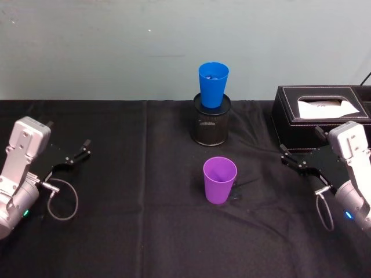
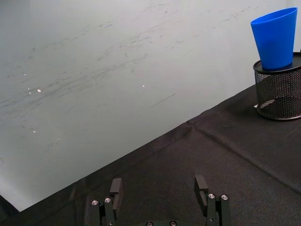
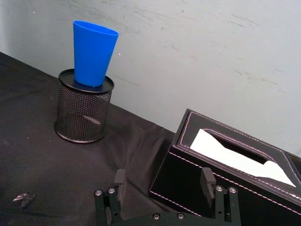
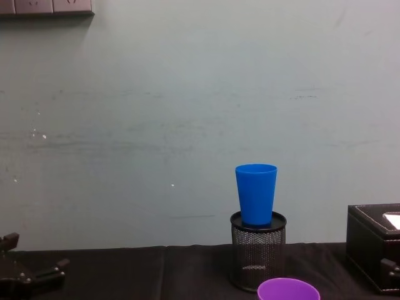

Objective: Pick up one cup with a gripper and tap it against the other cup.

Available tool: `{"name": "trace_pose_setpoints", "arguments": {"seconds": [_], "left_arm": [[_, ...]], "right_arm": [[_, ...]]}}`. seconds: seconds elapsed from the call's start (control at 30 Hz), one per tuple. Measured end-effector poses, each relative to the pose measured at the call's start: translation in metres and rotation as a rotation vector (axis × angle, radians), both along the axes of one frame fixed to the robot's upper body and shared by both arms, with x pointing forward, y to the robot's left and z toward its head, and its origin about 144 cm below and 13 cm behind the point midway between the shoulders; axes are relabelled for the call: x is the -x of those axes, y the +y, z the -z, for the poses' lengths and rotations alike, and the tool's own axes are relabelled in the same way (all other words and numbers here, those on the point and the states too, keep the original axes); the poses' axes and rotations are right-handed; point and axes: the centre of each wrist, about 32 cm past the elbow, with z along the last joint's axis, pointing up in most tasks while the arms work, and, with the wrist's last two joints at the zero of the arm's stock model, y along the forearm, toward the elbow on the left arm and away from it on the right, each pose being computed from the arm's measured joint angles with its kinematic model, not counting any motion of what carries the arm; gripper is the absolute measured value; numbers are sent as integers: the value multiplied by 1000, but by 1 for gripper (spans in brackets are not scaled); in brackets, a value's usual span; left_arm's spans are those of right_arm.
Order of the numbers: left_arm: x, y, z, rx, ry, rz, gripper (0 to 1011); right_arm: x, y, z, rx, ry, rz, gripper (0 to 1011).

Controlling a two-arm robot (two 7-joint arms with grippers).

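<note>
Black cloth (image 1: 133, 231) covers the table before me. The purple cup (image 1: 219, 179) stands upright just in front of the mesh pen holder (image 1: 211, 126), not touching it, and the blue cup (image 1: 213, 84) sits upright on the holder's flat top. My left gripper (image 1: 79, 150) rests well to the holder's left, jaws spread and empty. My right gripper (image 1: 291, 157) sits to the holder's right, against the tissue box (image 1: 319, 110), jaws also spread and empty.
</note>
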Motion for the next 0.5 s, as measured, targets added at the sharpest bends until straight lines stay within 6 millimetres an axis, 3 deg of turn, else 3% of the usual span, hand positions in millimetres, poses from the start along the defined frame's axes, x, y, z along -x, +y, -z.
{"name": "trace_pose_setpoints", "arguments": {"seconds": [0.5], "left_arm": [[0, 0, 0, 0, 0, 0, 1000]], "right_arm": [[0, 0, -1, 0, -1, -1, 1004]]}}
